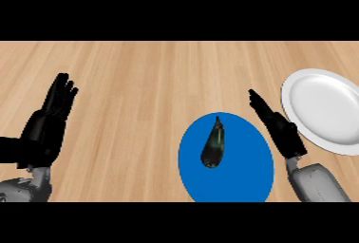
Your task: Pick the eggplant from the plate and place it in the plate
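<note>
Head view crops white plate (324, 110) and blue plate (226, 182) at edges.

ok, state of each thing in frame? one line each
eggplant: lying on the blue plate, not held
blue plate: on the counter, holds the eggplant
white plate: on the counter, holds nothing
right hand: open, fingers straight, between the two plates, touching nothing
left hand: open, resting at the view's left, fingers up

The wooden counter (140, 95) carries 2 plates: a blue plate (245, 175) near its front, a white plate (326, 111) at right.
</note>
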`<action>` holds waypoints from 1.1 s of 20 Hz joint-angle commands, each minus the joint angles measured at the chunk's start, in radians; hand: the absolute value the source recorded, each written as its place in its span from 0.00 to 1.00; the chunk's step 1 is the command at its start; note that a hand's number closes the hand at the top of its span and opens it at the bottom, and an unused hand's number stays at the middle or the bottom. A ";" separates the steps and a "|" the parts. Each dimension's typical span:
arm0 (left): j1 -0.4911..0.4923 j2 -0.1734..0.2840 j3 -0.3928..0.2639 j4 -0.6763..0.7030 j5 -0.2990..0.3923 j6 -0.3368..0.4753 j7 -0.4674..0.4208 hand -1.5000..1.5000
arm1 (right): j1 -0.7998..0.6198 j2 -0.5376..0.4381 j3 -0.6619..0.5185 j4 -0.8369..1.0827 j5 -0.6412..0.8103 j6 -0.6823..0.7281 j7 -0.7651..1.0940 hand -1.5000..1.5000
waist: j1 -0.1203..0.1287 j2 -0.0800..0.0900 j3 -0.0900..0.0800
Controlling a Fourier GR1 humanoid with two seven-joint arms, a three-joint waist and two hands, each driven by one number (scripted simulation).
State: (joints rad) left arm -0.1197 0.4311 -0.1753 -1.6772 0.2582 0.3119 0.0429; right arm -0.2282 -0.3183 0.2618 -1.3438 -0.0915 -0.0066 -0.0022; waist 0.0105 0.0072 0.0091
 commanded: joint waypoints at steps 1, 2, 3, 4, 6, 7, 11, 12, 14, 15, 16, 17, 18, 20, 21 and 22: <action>-0.008 -0.004 0.009 0.029 0.000 -0.010 0.086 0.50 | -0.033 0.018 -0.067 -0.005 -0.011 -0.043 0.064 1.00 | -0.011 -0.007 -0.009; 0.076 -0.065 -0.043 0.092 -0.017 0.017 0.013 0.50 | -0.064 -0.005 -0.134 -0.039 -0.064 -0.060 0.076 1.00 | -0.017 -0.006 -0.010; 0.091 -0.033 -0.036 0.096 0.017 -0.021 0.060 0.50 | -0.113 -0.022 -0.205 -0.003 -0.076 -0.105 0.089 1.00 | -0.010 -0.004 -0.010; 0.108 -0.042 -0.052 0.099 0.025 -0.005 0.122 0.50 | -0.104 -0.023 -0.231 -0.039 -0.075 -0.157 0.113 1.00 | -0.021 -0.009 -0.010; 0.138 -0.065 -0.074 0.184 0.049 -0.011 0.180 0.50 | -0.155 -0.043 -0.340 -0.041 -0.110 -0.237 0.141 1.00 | -0.049 -0.003 -0.011; 0.128 -0.073 -0.084 0.137 0.055 -0.034 0.139 0.50 | -0.049 -0.307 -0.108 0.083 0.237 -0.131 0.179 1.00 | -0.030 0.028 -0.043; 0.144 -0.114 -0.100 0.197 0.072 -0.049 0.133 0.50 | -0.014 -0.065 -0.307 0.009 0.184 -0.575 0.213 0.00 | -0.052 -0.010 -0.012; 0.145 -0.114 -0.088 0.190 0.102 -0.070 0.149 0.50 | 0.000 -0.012 -0.288 -0.018 0.211 -0.639 0.211 0.00 | -0.038 -0.011 -0.011; 0.163 -0.130 -0.106 0.207 0.072 -0.080 0.111 0.50 | 0.091 0.006 -0.272 -0.166 0.202 -0.632 0.214 0.00 | -0.028 -0.012 -0.010; 0.091 -0.120 -0.075 0.251 0.087 -0.108 0.145 0.50 | 0.104 0.036 -0.261 -0.179 0.207 -0.641 0.199 0.00 | -0.025 -0.009 -0.010; 0.131 -0.158 -0.111 0.253 0.046 -0.081 0.122 0.50 | 0.156 0.004 -0.258 -0.274 0.212 -0.613 0.242 0.00 | -0.023 -0.010 -0.010; 0.140 -0.162 -0.090 0.267 0.053 -0.108 0.095 0.50 | 0.180 -0.020 -0.241 -0.344 0.246 -0.595 0.322 0.00 | -0.019 -0.010 -0.010; 0.082 -0.163 -0.053 0.318 0.063 -0.118 0.095 0.50 | 0.138 -0.049 -0.207 -0.365 0.295 -0.572 0.411 0.00 | -0.019 -0.009 -0.010; 0.102 -0.165 -0.072 0.302 0.040 -0.127 0.091 0.50 | 0.221 -0.091 -0.218 -0.461 0.286 -0.508 0.460 0.00 | -0.020 -0.009 -0.010; 0.117 -0.184 -0.089 0.285 0.038 -0.101 0.106 0.50 | 0.133 -0.101 -0.189 -0.388 0.305 -0.478 0.527 0.00 | -0.013 -0.008 -0.010; 0.134 -0.163 -0.083 0.262 0.053 -0.105 0.117 0.50 | 0.210 -0.147 -0.139 -0.446 0.316 -0.418 0.558 0.00 | -0.022 -0.012 -0.012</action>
State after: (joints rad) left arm -0.0026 0.2745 -0.2568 -1.4241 0.3087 0.2146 0.1537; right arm -0.0699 -0.3961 0.0569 -1.6937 0.1796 -0.5154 0.4141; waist -0.0110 -0.0043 0.0001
